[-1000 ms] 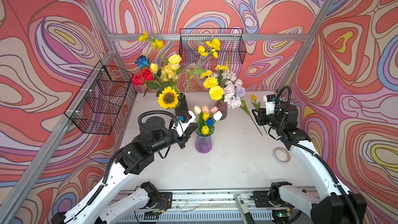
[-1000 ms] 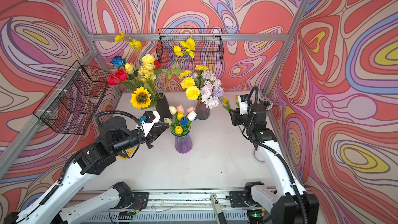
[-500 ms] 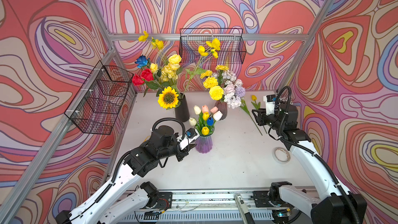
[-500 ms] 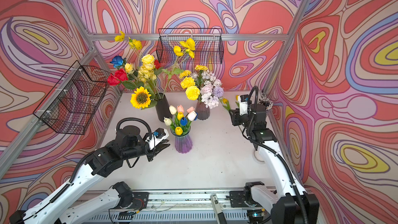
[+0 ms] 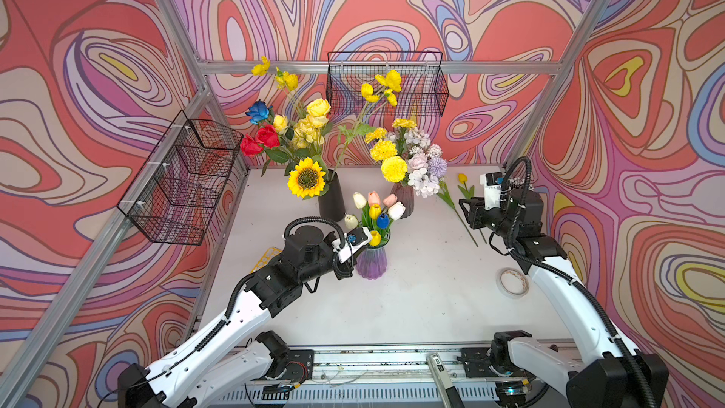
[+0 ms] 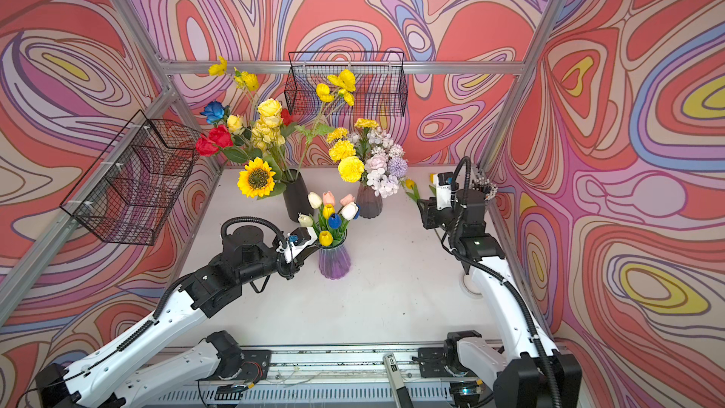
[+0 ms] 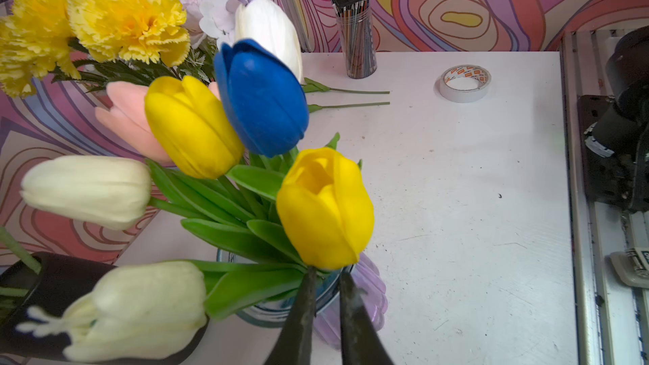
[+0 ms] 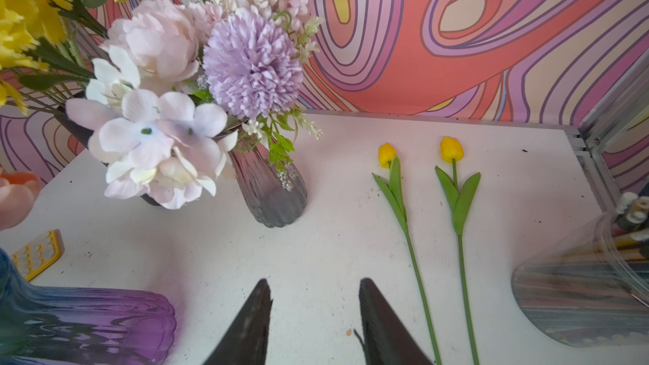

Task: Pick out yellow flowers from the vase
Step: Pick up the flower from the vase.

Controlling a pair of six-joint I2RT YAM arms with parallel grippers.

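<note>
Left gripper (image 7: 325,273), nearly closed, sits under a yellow tulip (image 7: 325,205) at the purple vase (image 7: 372,296); perhaps pinching its stem, cannot tell. Right gripper (image 8: 315,280) is spread, empty, near 2 tulips (image 8: 451,149) on the desk (image 8: 316,187).

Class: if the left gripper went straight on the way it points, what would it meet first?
Most likely the yellow tulip lowest in the purple vase: the left gripper points at the base of its bloom; whether it touches is unclear.
</note>
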